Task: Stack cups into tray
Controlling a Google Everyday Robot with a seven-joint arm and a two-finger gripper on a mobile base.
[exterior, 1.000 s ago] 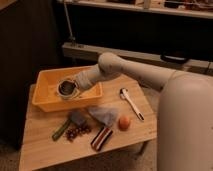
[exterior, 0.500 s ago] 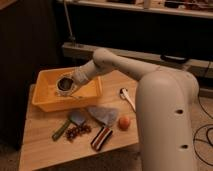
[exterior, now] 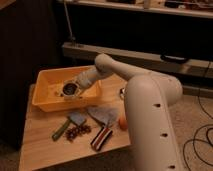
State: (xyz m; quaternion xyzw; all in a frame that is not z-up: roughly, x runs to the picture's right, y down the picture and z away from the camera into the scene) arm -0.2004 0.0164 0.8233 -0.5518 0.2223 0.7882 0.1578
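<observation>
The yellow-orange tray [exterior: 44, 95] stands on the far left of the wooden table [exterior: 42, 152]. My arm reaches in from the right, and my gripper [exterior: 71, 91] is over the tray. It is starting to open at the dark grey cup [exterior: 69, 89], whose dark inside faces the camera. A pale ring shows around that cup. I cannot tell whether it is the white cup or the dark cup's own rim. No separate white cup shows.
In front of the tray lie a green stick-shaped item [exterior: 61, 129], dark grapes [exterior: 77, 131], two grey-blue pouches [exterior: 103, 114], a red-and-black packet [exterior: 101, 138] and an orange fruit [exterior: 122, 122]. My pale arm housing [exterior: 150, 125] covers the table's right side.
The gripper with the cup moved down and a little across. My arm housing now fills more of the right foreground.
</observation>
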